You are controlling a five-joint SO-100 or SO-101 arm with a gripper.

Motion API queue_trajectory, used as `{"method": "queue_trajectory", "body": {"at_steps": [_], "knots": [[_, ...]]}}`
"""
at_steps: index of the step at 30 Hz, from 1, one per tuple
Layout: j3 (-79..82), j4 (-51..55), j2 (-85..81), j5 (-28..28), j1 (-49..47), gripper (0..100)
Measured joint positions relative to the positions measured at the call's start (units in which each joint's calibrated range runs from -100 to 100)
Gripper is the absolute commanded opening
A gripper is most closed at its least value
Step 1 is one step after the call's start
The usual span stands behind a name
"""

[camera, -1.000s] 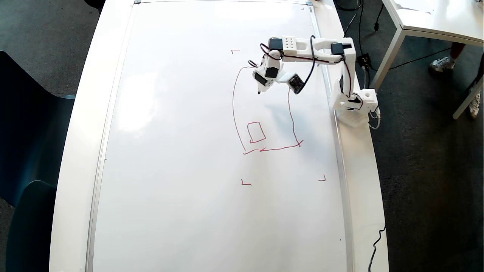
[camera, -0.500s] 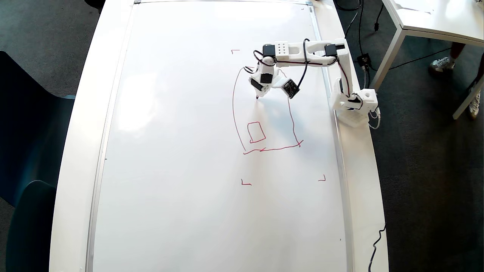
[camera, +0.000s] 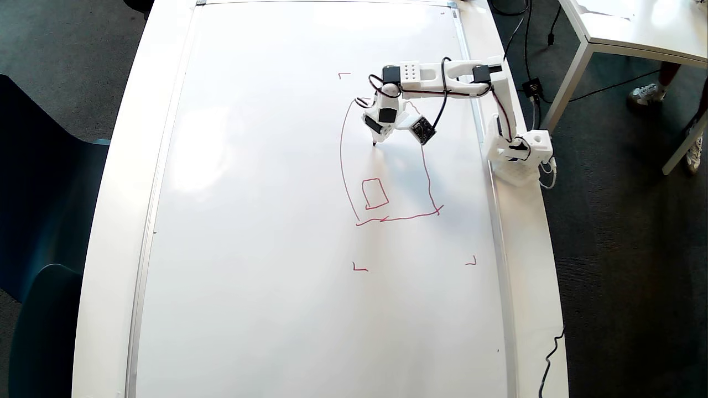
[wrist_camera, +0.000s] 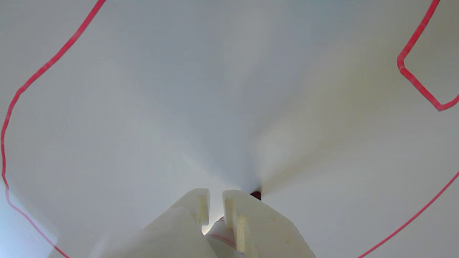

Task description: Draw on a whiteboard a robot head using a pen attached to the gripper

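Observation:
The whiteboard (camera: 265, 232) fills the overhead view. Part of the robot head (camera: 342, 166) is drawn in red: a tall outline with one small box (camera: 375, 193) low inside it. My gripper (camera: 378, 131) hangs over the upper inside of that outline. It is shut on the pen, whose dark tip (camera: 374, 144) meets the board. In the wrist view the two white fingers (wrist_camera: 195, 200) stand nearly together, gripper (wrist_camera: 215, 195), and the pen tip (wrist_camera: 255, 195) shows just beyond them on the whiteboard (wrist_camera: 229, 107). Red outline (wrist_camera: 14, 100) curves at left; the small box corner (wrist_camera: 412, 77) is at upper right.
Small red corner marks (camera: 344, 74) (camera: 359, 268) (camera: 471, 262) surround the drawing. The arm's base (camera: 520, 152) stands on the right rim of the table. A second white table (camera: 636, 27) and a person's shoes are at top right; dark chairs (camera: 38, 221) stand at left.
The gripper edged down the overhead picture and the pen tip came down onto the board; over the last half second it barely shifted. No new line is visible.

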Motion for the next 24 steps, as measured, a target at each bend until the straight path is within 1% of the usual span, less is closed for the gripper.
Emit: {"method": "queue_trajectory", "body": {"at_steps": [7, 15, 24], "knots": [[-9.0, -0.6, 4.9, -0.1, 0.0, 1], [-14.8, -0.6, 8.1, -0.1, -0.4, 1], [-15.2, -0.8, 8.3, 0.0, -0.1, 1]]}}
